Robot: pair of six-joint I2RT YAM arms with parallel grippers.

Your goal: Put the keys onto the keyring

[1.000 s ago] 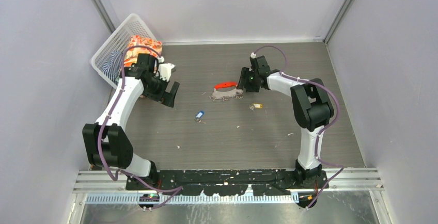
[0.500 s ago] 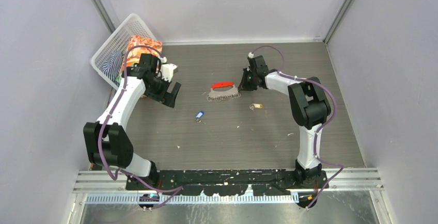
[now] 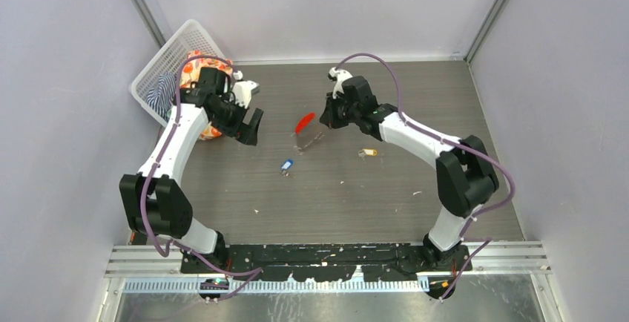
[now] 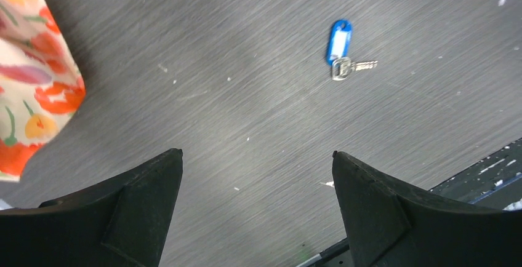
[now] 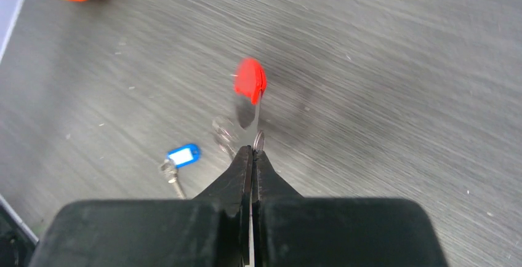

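Far up and left of the blue-headed key (image 3: 286, 165), a white basket (image 3: 159, 66) sits wedged into the table's back-left corner, with a flowered cloth (image 3: 199, 62) spilling over its near rim. The left gripper (image 3: 251, 125) hovers up and left of that key, just beside the cloth. Its fingers are spread wide with nothing between them, and its wrist view shows plain tabletop under the gap. The key lies flat on the grey table (image 3: 356, 211), with open surface around it and down toward the near edge. Just above the key and slightly right, the keyring (image 3: 304, 124) is pinched by its metal ring in the right gripper (image 3: 324, 118), whose fingers are pressed together on it. The red tag sticks out beyond the fingertips. Whether the lower links touch the table cannot be told. The yellow-headed key (image 3: 367, 153) lies well right of the blue one, under the right forearm's reach but apart from it. From there, open tabletop runs to the right wall.
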